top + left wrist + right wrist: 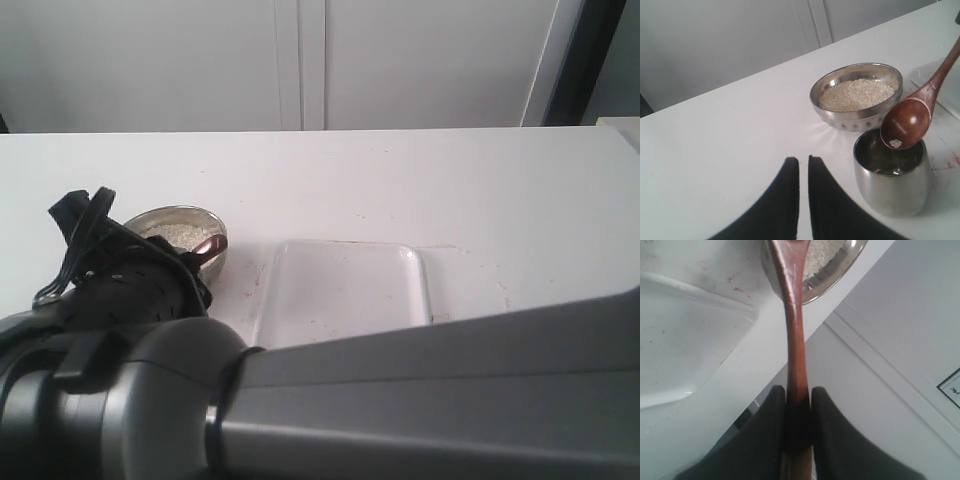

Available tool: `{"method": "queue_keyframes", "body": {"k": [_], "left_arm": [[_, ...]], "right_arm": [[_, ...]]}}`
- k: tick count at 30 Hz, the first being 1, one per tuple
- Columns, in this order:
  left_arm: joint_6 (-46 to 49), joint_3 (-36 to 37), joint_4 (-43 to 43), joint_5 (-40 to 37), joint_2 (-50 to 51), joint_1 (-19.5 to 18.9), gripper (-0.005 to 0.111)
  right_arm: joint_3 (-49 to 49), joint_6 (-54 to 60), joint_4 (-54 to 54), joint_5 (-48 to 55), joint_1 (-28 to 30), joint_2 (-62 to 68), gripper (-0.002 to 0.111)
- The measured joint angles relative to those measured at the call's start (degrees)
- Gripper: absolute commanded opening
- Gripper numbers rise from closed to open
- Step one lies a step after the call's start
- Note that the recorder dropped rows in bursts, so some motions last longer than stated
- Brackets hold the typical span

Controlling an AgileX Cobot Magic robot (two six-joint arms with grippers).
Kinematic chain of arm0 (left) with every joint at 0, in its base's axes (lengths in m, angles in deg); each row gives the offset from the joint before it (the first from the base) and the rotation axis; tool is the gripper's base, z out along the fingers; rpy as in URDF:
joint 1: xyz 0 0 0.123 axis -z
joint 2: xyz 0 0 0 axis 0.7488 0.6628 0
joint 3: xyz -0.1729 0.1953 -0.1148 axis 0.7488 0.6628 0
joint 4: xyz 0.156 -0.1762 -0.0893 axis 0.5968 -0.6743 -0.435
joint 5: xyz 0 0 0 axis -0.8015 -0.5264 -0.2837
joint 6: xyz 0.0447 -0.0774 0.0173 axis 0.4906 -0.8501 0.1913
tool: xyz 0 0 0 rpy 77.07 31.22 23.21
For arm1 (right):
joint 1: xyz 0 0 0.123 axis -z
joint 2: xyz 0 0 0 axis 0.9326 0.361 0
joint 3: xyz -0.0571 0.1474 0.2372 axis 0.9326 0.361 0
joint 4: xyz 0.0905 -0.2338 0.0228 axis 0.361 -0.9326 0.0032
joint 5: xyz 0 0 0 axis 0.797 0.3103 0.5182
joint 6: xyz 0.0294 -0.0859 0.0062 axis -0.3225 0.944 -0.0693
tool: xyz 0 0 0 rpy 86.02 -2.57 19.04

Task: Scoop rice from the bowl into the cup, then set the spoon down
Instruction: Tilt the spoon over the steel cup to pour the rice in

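Observation:
The ribbed steel bowl (856, 95) holds off-white rice (855, 94). The shiny rounded cup (892, 175) stands right in front of it. The reddish-brown wooden spoon (905, 122) hangs tilted over the cup's rim, with a few grains stuck to its head. My right gripper (798, 389) is shut on the spoon's thin handle (794, 325). My left gripper (803, 159) is shut and holds nothing, well above the table. In the exterior view the bowl (180, 225) and spoon head (212, 245) show, and the cup is hidden behind an arm.
A clear shallow tray (345, 290) lies on the white table (420, 180) to the right of the bowl. A large grey arm (420, 390) with a dark wrist (120, 275) fills the lower part of the exterior view. Grey cabinet doors stand behind the table.

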Motion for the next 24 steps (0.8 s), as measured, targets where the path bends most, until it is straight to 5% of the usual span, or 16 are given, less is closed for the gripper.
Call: {"method": "queue_keyframes", "body": {"k": [24], "left_arm": [[0.00,0.00,0.00,0.00,0.00,0.00,0.014]], "right_arm": [[0.00,-0.31,-1.98,1.00,0.00,0.00,0.000]]}}
